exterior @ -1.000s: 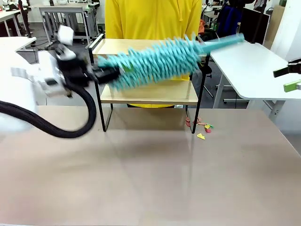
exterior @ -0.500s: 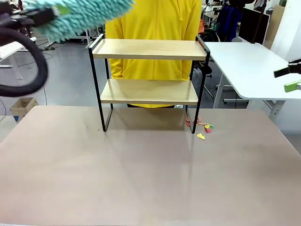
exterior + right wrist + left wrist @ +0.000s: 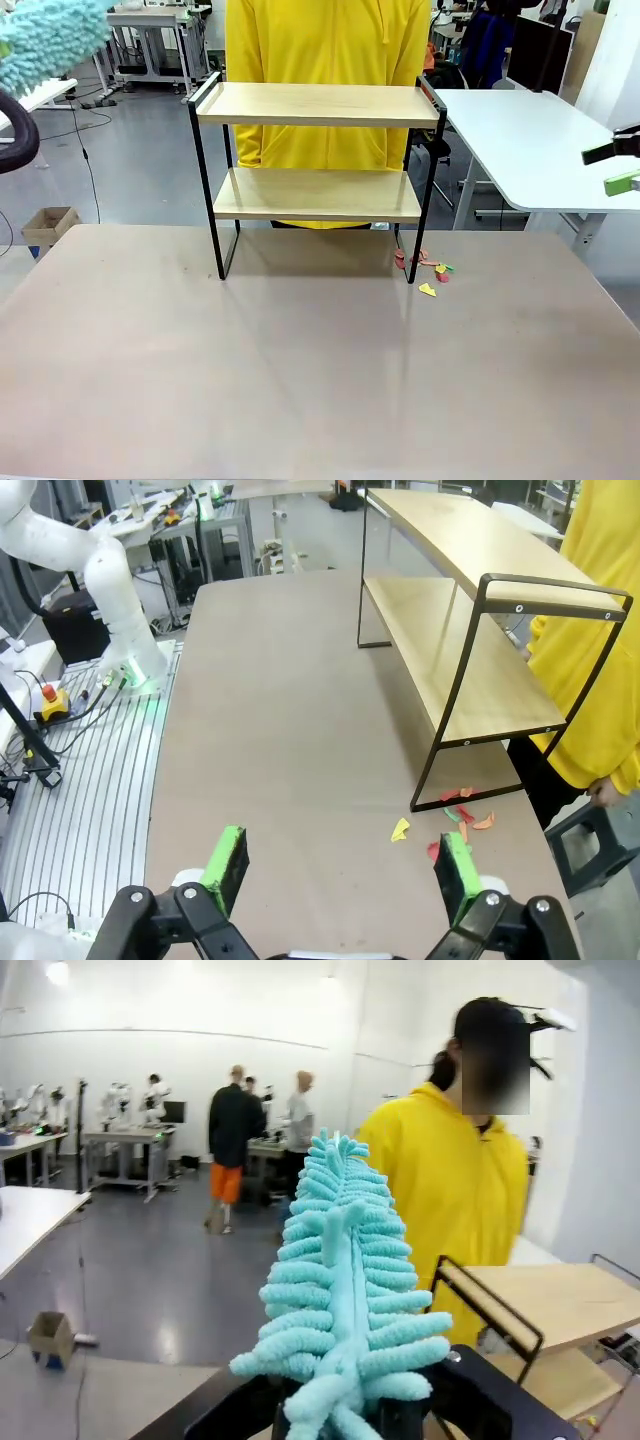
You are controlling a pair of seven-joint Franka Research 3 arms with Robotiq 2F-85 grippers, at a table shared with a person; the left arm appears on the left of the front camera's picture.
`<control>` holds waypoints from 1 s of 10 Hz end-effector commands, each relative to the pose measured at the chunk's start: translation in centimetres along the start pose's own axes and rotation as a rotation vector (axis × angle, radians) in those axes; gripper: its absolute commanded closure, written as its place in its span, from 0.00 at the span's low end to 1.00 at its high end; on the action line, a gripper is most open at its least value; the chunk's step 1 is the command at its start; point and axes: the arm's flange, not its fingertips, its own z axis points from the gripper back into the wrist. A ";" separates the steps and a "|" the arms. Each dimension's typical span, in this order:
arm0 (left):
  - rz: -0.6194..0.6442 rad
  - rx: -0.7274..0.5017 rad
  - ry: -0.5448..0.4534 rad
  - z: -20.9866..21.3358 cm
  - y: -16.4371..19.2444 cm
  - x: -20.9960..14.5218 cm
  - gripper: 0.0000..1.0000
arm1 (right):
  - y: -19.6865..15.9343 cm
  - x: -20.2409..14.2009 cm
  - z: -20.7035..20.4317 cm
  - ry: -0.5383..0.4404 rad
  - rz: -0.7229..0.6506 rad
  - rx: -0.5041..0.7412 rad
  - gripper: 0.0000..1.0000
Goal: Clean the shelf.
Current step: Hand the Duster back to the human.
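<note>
Swept off the shelf (image 3: 318, 150) since a second ago, the fluffy teal duster (image 3: 48, 38) now hangs high at the front view's upper left, clear of the boards. Left end effector (image 3: 345, 1422) is clamped on the duster's base; right end effector (image 3: 340, 865) stands wide open, empty, at the right. Both shelf boards look bare; paper scraps (image 3: 428, 270) lie on the counter (image 3: 320, 380) by its right leg. Soft and light, the duster is best held by its stiff handle.
</note>
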 end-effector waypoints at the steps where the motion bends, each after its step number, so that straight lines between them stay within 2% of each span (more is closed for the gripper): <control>1: -0.059 0.085 -0.005 -1.7 -1.2 -3.1 0.83 | 0.1 0.3 0.2 -0.003 -0.008 0.003 0.00; 3: -0.079 0.112 0.061 -1.9 -0.5 -8.6 0.83 | 0.1 0.3 0.2 -0.003 -0.008 0.003 0.00; 7: -0.045 0.116 0.123 0.4 0.5 -16.8 0.83 | 0.1 0.3 0.2 -0.003 -0.008 0.003 0.00; 9: -0.012 -0.010 0.091 0.1 -1.4 -17.6 0.83 | 0.1 0.3 0.2 -0.003 -0.008 0.003 0.00; 10: -0.016 0.113 0.167 -1.9 3.7 -11.7 0.83 | 0.1 0.3 0.2 -0.003 -0.008 0.003 0.00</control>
